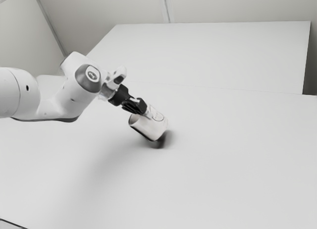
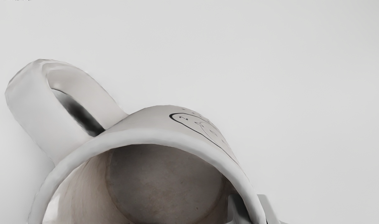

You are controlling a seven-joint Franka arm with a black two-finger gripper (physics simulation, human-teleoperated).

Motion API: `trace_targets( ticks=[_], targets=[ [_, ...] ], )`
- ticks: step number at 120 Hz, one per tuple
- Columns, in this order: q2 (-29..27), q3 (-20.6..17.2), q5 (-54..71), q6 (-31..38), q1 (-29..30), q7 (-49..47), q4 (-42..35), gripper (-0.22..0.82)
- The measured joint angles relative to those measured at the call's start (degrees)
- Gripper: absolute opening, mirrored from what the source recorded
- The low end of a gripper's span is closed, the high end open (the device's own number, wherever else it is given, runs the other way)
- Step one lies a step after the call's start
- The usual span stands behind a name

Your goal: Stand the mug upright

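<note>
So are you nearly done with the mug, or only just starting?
About halfway, I'd say. Grabbing looks done: my gripper pinches the wall of the mug, one finger inside and one outside. In hand now is the tipping: the mug leans over, its mouth slanted sideways. Left to do: stand it straight on the table, then let go.

Bright, pale, even light, soft shadow across the table [image 1: 237, 169], darker beneath the mug [image 1: 147, 127]

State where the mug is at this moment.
The mug is near the middle of the exterior view, tilted, its wall between the gripper's fingers, one inside it, one outside.
</note>
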Motion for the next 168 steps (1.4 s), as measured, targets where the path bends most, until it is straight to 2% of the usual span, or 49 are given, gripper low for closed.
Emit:
trace_targets(
  ticks=[20,68,116,168],
  targets=[
    [-0.3,0.3,16.6,3.3,-2.3,-13.0,-0.3,-0.18],
    [-1.4,2.1,34.6,3.1,-5.4,-38.4,-2.2,-0.17],
    [-3.7,2.5,43.1,0.0,-7.3,-55.8,-4.8,-0.18],
    [-3.7,3.3,44.0,4.7,-8.1,-66.1,-8.2,-0.18]
  ],
)
